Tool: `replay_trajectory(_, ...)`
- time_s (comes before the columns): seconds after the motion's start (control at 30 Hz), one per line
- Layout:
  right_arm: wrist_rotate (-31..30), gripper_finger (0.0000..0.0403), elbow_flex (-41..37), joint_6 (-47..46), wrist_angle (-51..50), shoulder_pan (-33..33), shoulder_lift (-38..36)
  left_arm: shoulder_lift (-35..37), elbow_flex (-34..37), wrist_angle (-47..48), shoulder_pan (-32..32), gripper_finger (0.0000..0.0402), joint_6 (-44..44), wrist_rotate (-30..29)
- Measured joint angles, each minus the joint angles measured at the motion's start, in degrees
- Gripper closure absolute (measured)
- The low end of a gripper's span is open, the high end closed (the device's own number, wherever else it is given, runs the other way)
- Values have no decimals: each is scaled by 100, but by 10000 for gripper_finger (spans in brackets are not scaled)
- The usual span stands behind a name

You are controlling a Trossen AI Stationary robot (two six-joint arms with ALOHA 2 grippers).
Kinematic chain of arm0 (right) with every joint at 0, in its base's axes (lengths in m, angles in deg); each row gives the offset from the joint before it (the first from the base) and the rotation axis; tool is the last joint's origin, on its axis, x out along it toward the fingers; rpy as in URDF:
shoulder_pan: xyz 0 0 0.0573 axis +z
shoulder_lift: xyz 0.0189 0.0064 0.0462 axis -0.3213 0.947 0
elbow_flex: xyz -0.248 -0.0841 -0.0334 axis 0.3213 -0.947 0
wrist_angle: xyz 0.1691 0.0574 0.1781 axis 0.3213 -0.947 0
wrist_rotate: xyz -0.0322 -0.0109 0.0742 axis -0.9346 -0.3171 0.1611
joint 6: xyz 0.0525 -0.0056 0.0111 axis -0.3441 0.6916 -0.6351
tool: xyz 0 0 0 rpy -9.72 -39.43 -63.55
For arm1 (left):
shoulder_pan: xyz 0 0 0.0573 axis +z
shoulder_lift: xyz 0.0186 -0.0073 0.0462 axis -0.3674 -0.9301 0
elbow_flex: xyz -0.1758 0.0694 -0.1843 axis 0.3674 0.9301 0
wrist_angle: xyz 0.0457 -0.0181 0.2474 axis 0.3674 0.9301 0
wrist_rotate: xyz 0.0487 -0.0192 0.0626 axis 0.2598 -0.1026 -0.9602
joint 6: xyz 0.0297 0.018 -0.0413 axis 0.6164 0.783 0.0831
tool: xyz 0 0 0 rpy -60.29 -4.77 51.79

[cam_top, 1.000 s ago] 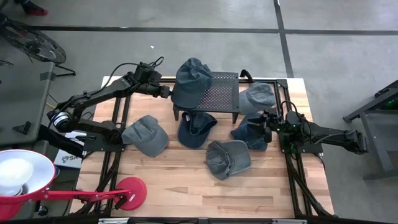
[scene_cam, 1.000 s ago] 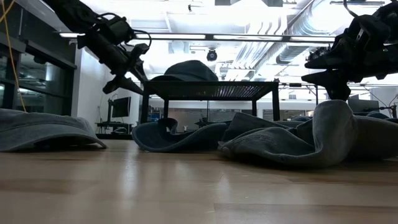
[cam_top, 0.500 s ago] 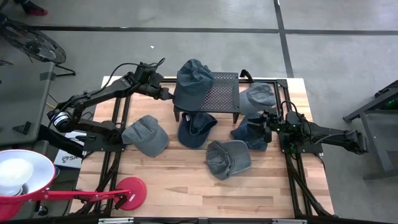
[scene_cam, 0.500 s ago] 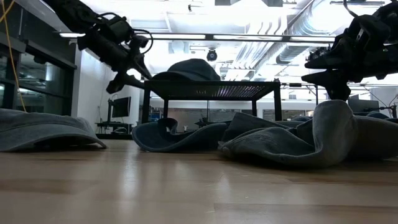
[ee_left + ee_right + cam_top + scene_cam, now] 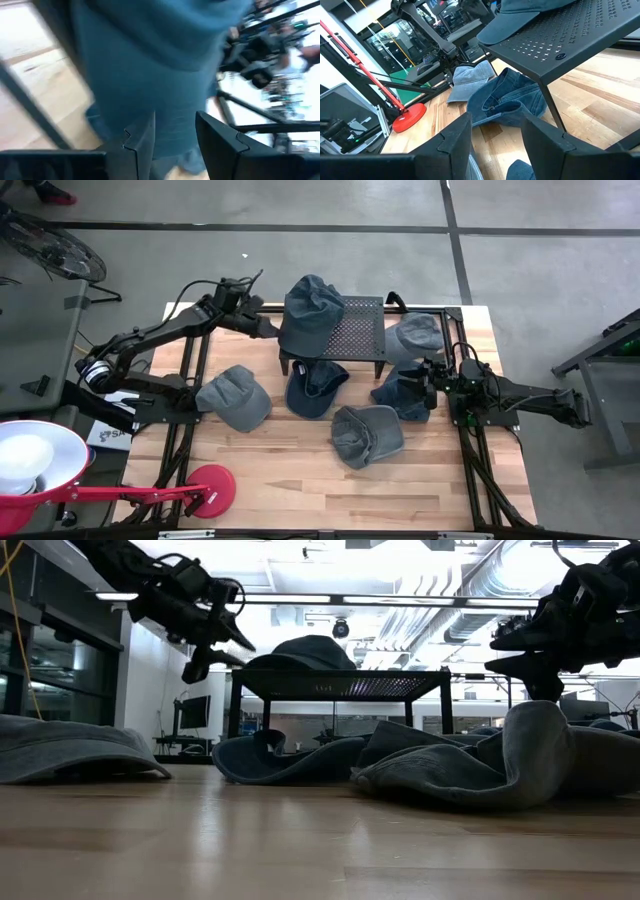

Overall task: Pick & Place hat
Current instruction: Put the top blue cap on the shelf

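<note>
From above, the left gripper (image 5: 262, 327) sits at the edge of the blue hat (image 5: 308, 308) on the black perforated stand (image 5: 358, 330), fingers parted in its wrist view and seemingly just clear of the cloth, while the right gripper (image 5: 430, 383), fingers apart, hangs over a hat heap (image 5: 405, 392).

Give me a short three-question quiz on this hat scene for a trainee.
1. True or false: the black rack is bare.
2. Which pincer is beside the hat on the rack? A. left pincer B. right pincer
3. What does the right pincer hold?
Key: 1 false, a hat lies on it; 2 A; 3 nothing, it is open.
</note>
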Motion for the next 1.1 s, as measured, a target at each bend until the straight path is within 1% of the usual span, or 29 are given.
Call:
replay_trajectory(0.13, 0, 240, 0, 0, 0, 0, 0, 137, -1, -423, -123, 262, -215, 105)
replay_trajectory(0.2, 0, 240, 0, 2, 0, 0, -1, 214, -7, -609, -258, 262, -3, 98)
replay_trajectory(0.27, 0, 242, 0, 1, 0, 0, 1, 315, -9, -689, -450, 262, 534, 62)
replay_trajectory(0.33, 0, 242, 0, 0, 0, 0, 0, 387, -15, -650, -738, 262, 1177, -102)
replay_trajectory(0.47, 0, 240, 0, 1, 1, 0, 1, 486, -15, -411, -1424, 262, 2679, -673)
replay_trajectory(0.53, 0, 241, 0, 2, 0, 0, 0, 540, -15, -322, -1790, 262, 3624, -1076)
replay_trajectory(0.6, 0, 242, 0, 2, 0, 0, -1, 570, -15, -108, -2183, 262, 4512, -1742)
replay_trajectory(0.7, 0, 240, 0, 2, 1, 0, 1, 572, -15, 86, -2754, 262, 5634, -3092)
replay_trajectory(0.8, 0, 241, 0, 1, 1, 0, 1, 570, -15, 264, -3159, 262, 6584, -4541)
replay_trajectory(0.87, 0, 242, 0, 1, 0, 0, 0, 546, -15, 268, -3322, 262, 7030, -5271)
replay_trajectory(0.9, 0, 242, 0, 0, 0, 0, 0, 524, -15, 270, -3396, 262, 7228, -5524)
replay_trajectory(0.97, 0, 241, 0, 0, 1, 0, 0, 509, -15, 352, -3497, 262, 7534, -5769)
replay_trajectory(1.1, 0, 241, 0, 1, 0, 0, 0, 434, -16, 452, -3653, 262, 7841, -5735)
